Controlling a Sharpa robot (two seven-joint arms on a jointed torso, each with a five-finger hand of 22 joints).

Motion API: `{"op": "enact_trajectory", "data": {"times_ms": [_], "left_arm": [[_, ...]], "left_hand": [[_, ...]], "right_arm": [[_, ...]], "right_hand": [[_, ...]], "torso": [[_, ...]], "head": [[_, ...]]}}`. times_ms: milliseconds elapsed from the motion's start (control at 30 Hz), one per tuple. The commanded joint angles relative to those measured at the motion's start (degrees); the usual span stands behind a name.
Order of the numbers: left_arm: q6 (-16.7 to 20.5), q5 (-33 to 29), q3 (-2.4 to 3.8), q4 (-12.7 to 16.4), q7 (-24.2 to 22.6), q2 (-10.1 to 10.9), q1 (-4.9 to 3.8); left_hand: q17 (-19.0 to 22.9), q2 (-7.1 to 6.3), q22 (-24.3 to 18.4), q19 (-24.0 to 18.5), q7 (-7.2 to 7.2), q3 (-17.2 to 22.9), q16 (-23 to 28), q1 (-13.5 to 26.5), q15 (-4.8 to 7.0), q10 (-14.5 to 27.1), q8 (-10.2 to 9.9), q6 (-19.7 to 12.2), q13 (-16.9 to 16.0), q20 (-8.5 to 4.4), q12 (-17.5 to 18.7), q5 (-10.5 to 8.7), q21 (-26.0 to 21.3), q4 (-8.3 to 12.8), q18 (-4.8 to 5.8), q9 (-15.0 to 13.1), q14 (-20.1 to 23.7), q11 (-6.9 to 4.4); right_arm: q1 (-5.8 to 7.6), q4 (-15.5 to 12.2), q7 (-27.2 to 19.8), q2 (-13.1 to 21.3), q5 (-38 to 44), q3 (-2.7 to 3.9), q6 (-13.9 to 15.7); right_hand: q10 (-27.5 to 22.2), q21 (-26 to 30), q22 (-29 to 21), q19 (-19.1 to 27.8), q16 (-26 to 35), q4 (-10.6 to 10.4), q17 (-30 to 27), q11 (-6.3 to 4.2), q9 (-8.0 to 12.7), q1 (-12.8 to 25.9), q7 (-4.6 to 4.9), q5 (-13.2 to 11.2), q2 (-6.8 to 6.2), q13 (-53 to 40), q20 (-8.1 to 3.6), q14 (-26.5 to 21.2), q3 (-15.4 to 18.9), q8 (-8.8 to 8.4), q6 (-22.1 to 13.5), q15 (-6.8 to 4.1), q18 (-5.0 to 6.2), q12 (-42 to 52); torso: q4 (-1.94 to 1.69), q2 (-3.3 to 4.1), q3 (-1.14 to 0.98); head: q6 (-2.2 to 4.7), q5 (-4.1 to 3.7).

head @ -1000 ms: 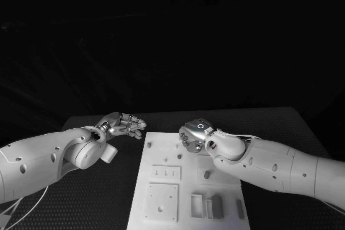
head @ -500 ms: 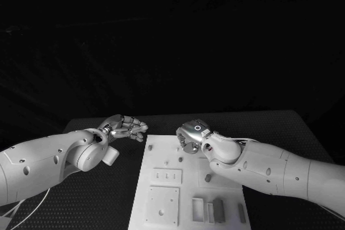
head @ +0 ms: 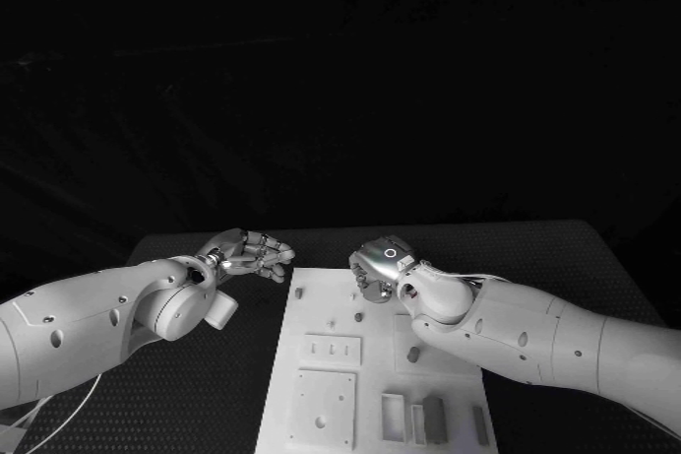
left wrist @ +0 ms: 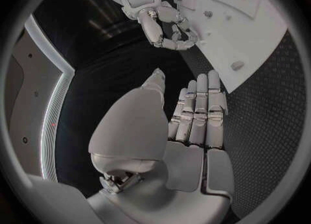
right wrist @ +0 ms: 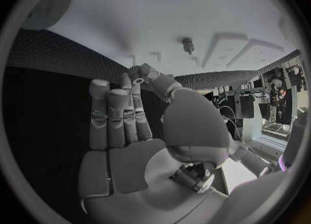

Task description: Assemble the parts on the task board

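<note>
Risk first, head view: your right hand (head: 381,268) sits over the task board (head: 324,415) at its upper end, centre of frame, fingers curled in with a small part held. If you reach down from that curl you likely knock the small peg (head: 413,355) standing mid-board, or the parts (head: 431,418) grouped at lower centre. The left hand (head: 253,254) hangs left of centre, just off the board's upper-left corner, fingers bent, nothing in them. Drift it right and it clips the board edge and shifts the whole plate. Open room: black table (head: 568,257) at right of frame and beyond the board's top edge.

Left wrist view: left hand (left wrist: 194,117) lies flat, fingers straight and released, empty. Board corner (left wrist: 233,22) sits upper right, the right hand (left wrist: 165,27) curled at its edge at upper centre. The two hands are near each other, so crossing paths is a collision risk.

Right wrist view: right hand (right wrist: 123,125) shows fingers extended side by side, a small part pinched between thumb and fingertip. Board (right wrist: 129,22) spans the top, one peg (right wrist: 188,44) just above the fingertips. Cannot tell if fingertips touch the board.
</note>
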State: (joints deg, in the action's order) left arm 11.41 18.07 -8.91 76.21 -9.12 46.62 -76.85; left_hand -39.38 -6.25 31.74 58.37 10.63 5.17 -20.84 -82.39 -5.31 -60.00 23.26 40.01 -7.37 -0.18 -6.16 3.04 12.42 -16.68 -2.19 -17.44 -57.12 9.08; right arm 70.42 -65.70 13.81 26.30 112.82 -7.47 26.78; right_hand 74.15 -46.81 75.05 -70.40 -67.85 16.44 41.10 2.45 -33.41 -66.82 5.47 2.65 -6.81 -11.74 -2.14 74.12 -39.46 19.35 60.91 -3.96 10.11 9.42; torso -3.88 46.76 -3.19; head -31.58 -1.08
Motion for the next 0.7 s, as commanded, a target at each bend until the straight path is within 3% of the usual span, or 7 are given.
{"op": "enact_trajectory", "data": {"times_ms": [33, 533, 700], "left_arm": [[-0.58, -0.25, 0.03, 0.28, -0.47, 0.10, 0.00], [-0.34, -0.25, 0.04, 1.37, -0.46, 0.64, -0.06], [-0.28, -0.25, 0.05, 1.42, -0.43, 0.69, -0.07]], "left_hand": [[-0.10, -0.06, 0.00, -0.04, 1.46, 0.24, 0.40, 0.44, -0.02, 0.20, -0.33, -0.34, -0.04, -0.22, 0.34, -0.03, -0.31, -0.03, -1.19, -0.06, -0.43, 0.12], [-0.20, -0.12, 0.01, -0.03, 1.45, 0.23, 0.47, 0.37, -0.01, 0.13, -0.31, -0.28, -0.07, -0.22, 0.38, -0.03, -0.34, -0.02, -1.19, -0.09, -0.45, 0.10], [-0.22, -0.14, 0.02, -0.02, 1.44, 0.22, 0.49, 0.37, -0.01, 0.11, -0.31, -0.27, -0.08, -0.22, 0.39, -0.03, -0.34, -0.02, -1.19, -0.09, -0.45, 0.09]], "right_arm": [[0.01, -0.01, 0.25, -0.22, 0.76, 0.00, 0.39], [0.01, 1.04, 0.26, -0.90, 0.76, 0.00, 0.47], [0.02, 1.10, 0.42, -0.92, 0.78, 0.01, 0.51]], "right_hand": [[1.93, -0.37, 0.98, -0.17, -0.36, -0.17, 0.09, -0.40, -0.10, -0.53, 0.04, 0.10, -0.16, -2.36, -0.41, -0.01, -0.57, 0.16, 0.33, -0.36, 4.89, -0.06], [1.97, -0.41, 0.97, -0.20, -0.42, -0.20, 0.11, -0.41, -0.10, -0.50, 0.03, 0.10, -0.20, -2.39, -0.42, 0.00, -0.65, 0.14, 0.36, -0.37, 4.89, -0.08], [1.97, -0.42, 0.97, -0.21, -0.43, -0.21, 0.12, -0.41, -0.10, -0.49, 0.03, 0.10, -0.22, -2.40, -0.42, -0.01, -0.67, 0.13, 0.37, -0.37, 4.89, -0.10]], "torso": [[-0.24, 0.20, 0.05], [-0.40, 0.39, -0.02], [-0.27, 0.40, -0.04]], "head": [[-0.03, -0.14], [-0.38, 0.07], [-0.63, 0.32]]}}
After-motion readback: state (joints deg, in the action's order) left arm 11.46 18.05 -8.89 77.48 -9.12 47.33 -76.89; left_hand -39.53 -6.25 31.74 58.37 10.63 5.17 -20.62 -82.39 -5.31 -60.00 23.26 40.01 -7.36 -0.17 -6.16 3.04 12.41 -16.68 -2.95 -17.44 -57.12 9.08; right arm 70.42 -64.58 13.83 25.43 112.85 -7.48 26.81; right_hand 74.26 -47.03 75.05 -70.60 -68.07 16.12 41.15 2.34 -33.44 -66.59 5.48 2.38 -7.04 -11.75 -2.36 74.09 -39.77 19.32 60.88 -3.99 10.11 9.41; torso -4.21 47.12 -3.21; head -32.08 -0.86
